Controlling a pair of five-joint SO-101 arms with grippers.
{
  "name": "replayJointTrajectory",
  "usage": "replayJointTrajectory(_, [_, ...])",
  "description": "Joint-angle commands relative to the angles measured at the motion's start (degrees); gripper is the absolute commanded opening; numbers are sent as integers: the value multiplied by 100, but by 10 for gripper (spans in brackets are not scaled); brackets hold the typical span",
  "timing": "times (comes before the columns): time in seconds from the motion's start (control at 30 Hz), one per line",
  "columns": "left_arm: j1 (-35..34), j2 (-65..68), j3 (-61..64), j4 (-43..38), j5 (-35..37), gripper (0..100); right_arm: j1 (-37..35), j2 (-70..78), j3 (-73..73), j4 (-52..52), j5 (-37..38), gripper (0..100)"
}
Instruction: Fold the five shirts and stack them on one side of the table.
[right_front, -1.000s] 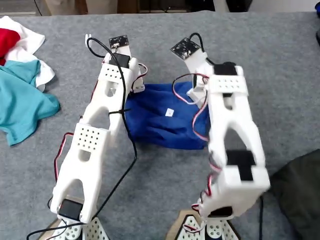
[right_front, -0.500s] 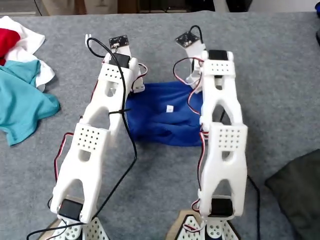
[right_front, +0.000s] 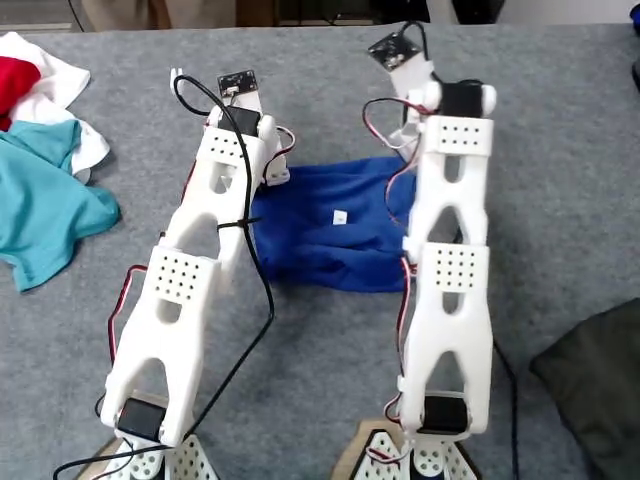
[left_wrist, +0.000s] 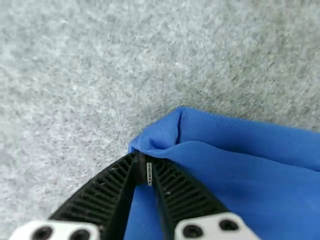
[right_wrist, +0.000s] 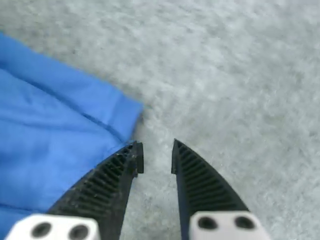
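While the left gripper (left_wrist: 146, 170) was pinched shut on one corner of the blue shirt (left_wrist: 240, 155), the right gripper (right_wrist: 156, 156), jaws apart just beside the other corner, probably needed to shift onto cloth before closing.

Grey felt table (right_front: 560, 140), and there's the blue shirt (right_front: 320, 245) lying rumpled in the middle. At the left edge a teal shirt (right_front: 45, 205) touches a white shirt (right_front: 55, 75), with a red cloth (right_front: 15, 80) on top. A dark garment (right_front: 595, 385) lies at the near right edge.
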Motion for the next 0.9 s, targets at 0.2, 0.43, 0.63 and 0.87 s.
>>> replayJointTrajectory(0.2, [-97, 13, -97, -158, -62, 24, 277, -936, 1420, 114, 35, 126])
replayJointTrajectory(0.43, [-97, 13, -97, -167, -62, 24, 136, -1578, 2475, 97, -316, 127])
replayJointTrajectory(0.63, [-97, 13, -97, -167, -62, 24, -110, -1640, 2545, 79, -1134, 128])
replayJointTrajectory(0.87, [-97, 13, -97, -167, -62, 24, -391, -1657, 2554, 97, -1662, 128])
